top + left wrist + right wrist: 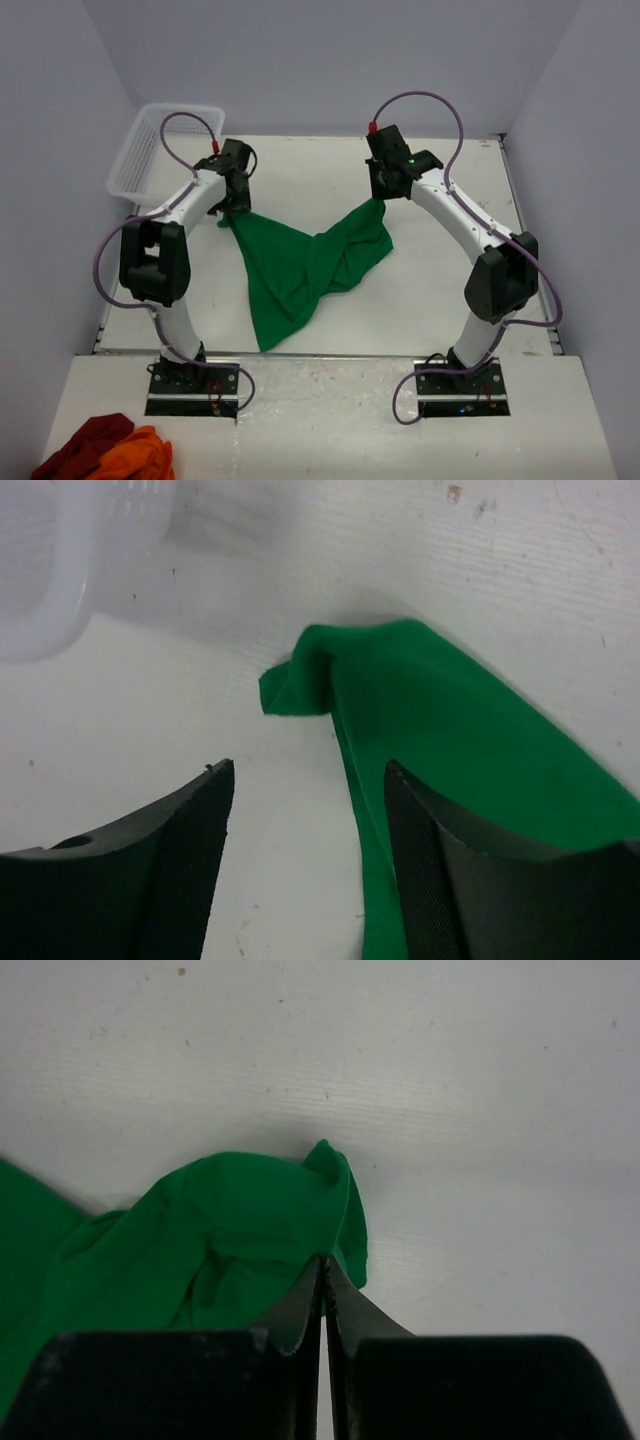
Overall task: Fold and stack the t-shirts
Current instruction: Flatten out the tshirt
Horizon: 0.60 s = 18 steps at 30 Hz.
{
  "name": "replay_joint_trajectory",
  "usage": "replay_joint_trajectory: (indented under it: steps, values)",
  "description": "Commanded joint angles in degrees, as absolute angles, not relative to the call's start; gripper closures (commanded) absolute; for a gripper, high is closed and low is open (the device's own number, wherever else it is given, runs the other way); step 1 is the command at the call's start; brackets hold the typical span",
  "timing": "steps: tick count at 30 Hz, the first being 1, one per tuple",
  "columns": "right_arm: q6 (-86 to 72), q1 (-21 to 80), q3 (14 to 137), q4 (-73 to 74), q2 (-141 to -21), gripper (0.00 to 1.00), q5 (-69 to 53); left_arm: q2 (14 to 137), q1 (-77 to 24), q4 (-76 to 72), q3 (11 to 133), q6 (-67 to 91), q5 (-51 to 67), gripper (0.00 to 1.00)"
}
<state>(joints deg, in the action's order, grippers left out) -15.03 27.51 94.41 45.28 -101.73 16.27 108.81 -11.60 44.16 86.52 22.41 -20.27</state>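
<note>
A bright green t-shirt [300, 265] lies crumpled mid-table, stretched between both arms with a tail toward the near edge. My left gripper [235, 205] is at its far-left corner and stands open. In the left wrist view the left gripper [310, 770] has bare table between its jaws, and the t-shirt [450, 730] runs along and under the right finger [440, 880]. My right gripper [381, 195] is at the shirt's far-right corner. In the right wrist view the right gripper [323, 1260] is shut, its tips pinching a bunched fold of the t-shirt [230, 1230].
A white mesh basket [150, 150] stands at the far-left corner of the table, just beyond the left gripper, and the basket [60, 590] shows blurred in the left wrist view. Dark red and orange cloths [100, 450] lie on the near ledge at bottom left.
</note>
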Motion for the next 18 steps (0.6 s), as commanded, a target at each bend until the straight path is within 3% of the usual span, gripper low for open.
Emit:
replay_joint_trajectory:
  steps: [1, 5, 11, 18]
  values:
    - [-15.7, 27.1, 96.8, 43.7, -101.6, 1.00, 13.8, 98.6, -17.0, 42.5, 84.4, 23.6, -26.0, 0.35]
    - [-16.0, 26.9, 96.3, 43.7, -101.3, 1.00, 13.8, 90.5, -25.2, 44.5, 78.5, 26.6, -24.5, 0.34]
    - [-16.0, 26.4, 94.3, 43.3, -99.5, 1.00, 12.6, 74.2, -29.8, 39.8, 59.5, 32.7, -8.8, 0.58]
    - [-16.1, 25.3, 92.9, 42.7, -96.9, 1.00, 9.7, 65.0, -39.7, 40.6, 50.1, 40.9, -9.1, 0.50]
